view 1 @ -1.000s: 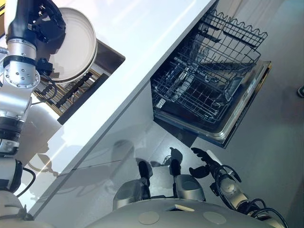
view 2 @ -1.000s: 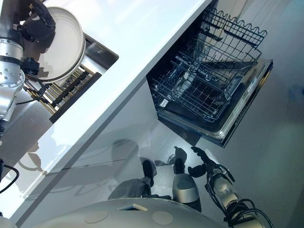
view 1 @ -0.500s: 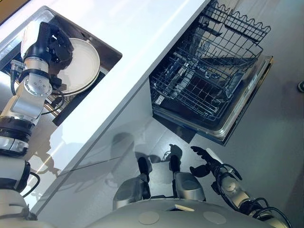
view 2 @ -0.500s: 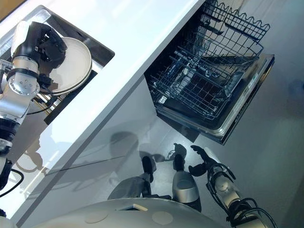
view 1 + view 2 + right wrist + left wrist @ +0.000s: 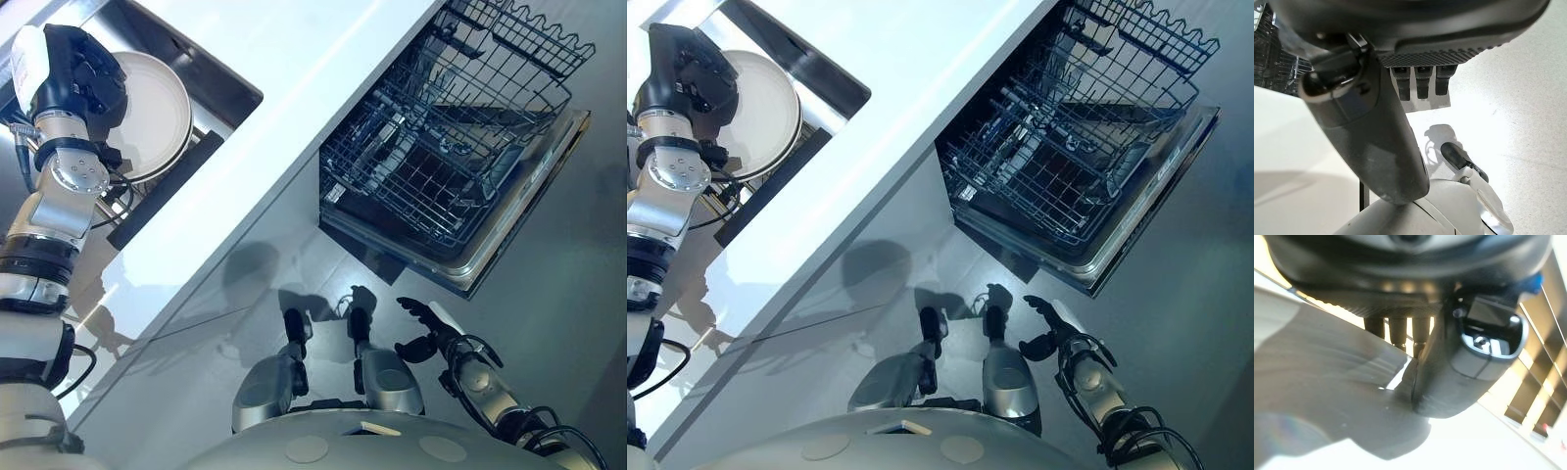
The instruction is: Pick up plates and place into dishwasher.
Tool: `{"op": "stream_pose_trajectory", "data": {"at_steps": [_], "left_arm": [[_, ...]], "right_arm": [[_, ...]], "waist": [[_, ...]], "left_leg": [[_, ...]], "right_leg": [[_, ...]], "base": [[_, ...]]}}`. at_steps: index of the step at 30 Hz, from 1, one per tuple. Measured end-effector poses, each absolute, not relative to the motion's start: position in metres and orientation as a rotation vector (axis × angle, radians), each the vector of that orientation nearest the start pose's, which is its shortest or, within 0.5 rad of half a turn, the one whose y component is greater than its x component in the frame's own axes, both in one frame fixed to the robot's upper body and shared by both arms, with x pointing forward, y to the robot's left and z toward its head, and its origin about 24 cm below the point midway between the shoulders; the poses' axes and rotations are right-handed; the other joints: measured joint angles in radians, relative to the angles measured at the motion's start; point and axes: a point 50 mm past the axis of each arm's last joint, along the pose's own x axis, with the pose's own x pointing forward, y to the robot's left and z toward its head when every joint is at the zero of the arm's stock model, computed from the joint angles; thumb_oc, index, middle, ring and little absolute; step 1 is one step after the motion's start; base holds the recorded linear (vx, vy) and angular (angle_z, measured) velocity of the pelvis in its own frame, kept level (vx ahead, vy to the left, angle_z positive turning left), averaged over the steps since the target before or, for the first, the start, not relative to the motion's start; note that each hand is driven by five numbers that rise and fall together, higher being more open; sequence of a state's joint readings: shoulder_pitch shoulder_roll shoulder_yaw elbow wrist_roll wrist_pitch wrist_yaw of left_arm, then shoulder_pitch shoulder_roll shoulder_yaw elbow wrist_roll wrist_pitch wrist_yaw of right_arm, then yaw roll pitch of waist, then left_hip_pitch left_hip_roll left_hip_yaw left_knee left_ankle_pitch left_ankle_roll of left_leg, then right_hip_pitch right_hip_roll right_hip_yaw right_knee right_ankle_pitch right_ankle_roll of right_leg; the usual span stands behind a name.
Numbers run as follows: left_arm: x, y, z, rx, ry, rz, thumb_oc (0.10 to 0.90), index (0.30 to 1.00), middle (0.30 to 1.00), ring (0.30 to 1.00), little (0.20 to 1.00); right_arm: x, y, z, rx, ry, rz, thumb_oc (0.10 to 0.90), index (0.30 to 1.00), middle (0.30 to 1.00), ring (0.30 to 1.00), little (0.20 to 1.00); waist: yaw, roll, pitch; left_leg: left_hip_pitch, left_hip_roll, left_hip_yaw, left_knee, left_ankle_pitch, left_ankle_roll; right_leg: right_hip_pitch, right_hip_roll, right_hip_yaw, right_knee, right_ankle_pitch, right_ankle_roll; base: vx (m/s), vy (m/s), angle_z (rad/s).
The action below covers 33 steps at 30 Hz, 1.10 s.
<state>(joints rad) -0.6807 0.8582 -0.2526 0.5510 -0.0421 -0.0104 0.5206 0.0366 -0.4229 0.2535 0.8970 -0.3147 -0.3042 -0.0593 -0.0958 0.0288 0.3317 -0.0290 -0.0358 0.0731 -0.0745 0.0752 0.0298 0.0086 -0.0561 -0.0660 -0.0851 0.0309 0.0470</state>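
Over the sink (image 5: 223,86), set into the white counter (image 5: 294,69): left hand (image 5: 78,73) clamped on the rim of a white plate (image 5: 157,113), thumb across its face, plate tilted above a dark rack (image 5: 162,191). Dishwasher (image 5: 460,147) open, wire basket (image 5: 446,166) pulled out. Right hand (image 5: 426,328) low near the floor, fingers apart, holding nothing.
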Motion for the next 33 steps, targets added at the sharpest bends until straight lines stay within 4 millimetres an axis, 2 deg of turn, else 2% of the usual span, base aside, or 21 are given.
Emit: {"op": "stream_pose_trajectory", "data": {"at_steps": [8, 11, 26, 33], "left_arm": [[0.343, 0.305, 0.185, 0.641, -0.277, 0.581, 0.800, 0.900, 0.900, 0.900, 0.900], [0.341, 0.305, 0.188, 0.625, -0.304, 0.580, 0.800, 0.900, 0.900, 0.900, 0.900], [0.337, 0.308, 0.187, 0.684, -0.311, 0.588, 0.800, 0.900, 0.900, 0.900, 0.900], [0.337, 0.317, 0.176, 0.702, -0.162, 0.518, 0.800, 0.900, 0.900, 0.900, 0.900]], "right_arm": [[0.161, -0.244, -0.107, -0.749, 0.637, 0.264, 0.800, 0.900, 0.900, 0.900, 0.900], [0.162, -0.242, -0.106, -0.745, 0.629, 0.267, 0.800, 0.900, 0.900, 0.900, 0.900], [0.160, -0.242, -0.108, -0.758, 0.642, 0.289, 0.800, 0.900, 0.900, 0.900, 0.900], [0.159, -0.242, -0.109, -0.772, 0.657, 0.302, 0.800, 0.900, 0.900, 0.900, 0.900]], "waist": [[0.011, -0.018, 0.011], [0.019, -0.019, 0.011], [0.023, -0.022, 0.009], [0.024, -0.026, 0.007]], "left_leg": [[0.022, 0.001, -0.016, -0.002, 0.002, 0.000], [0.025, 0.000, -0.025, -0.002, 0.005, 0.001], [0.035, 0.000, -0.037, -0.004, 0.014, 0.001], [0.046, 0.000, -0.040, -0.003, 0.015, 0.001]], "right_leg": [[0.031, -0.001, -0.020, -0.005, 0.000, 0.000], [0.035, -0.002, -0.025, -0.005, 0.000, 0.000], [0.052, -0.002, -0.029, -0.005, 0.000, 0.000], [0.066, -0.002, -0.032, -0.005, 0.000, 0.000]], "base": [[0.01, 0.004, 0.06], [0.00, 0.003, 0.03], [0.01, 0.003, 0.02], [0.00, 0.010, 0.02]]}}
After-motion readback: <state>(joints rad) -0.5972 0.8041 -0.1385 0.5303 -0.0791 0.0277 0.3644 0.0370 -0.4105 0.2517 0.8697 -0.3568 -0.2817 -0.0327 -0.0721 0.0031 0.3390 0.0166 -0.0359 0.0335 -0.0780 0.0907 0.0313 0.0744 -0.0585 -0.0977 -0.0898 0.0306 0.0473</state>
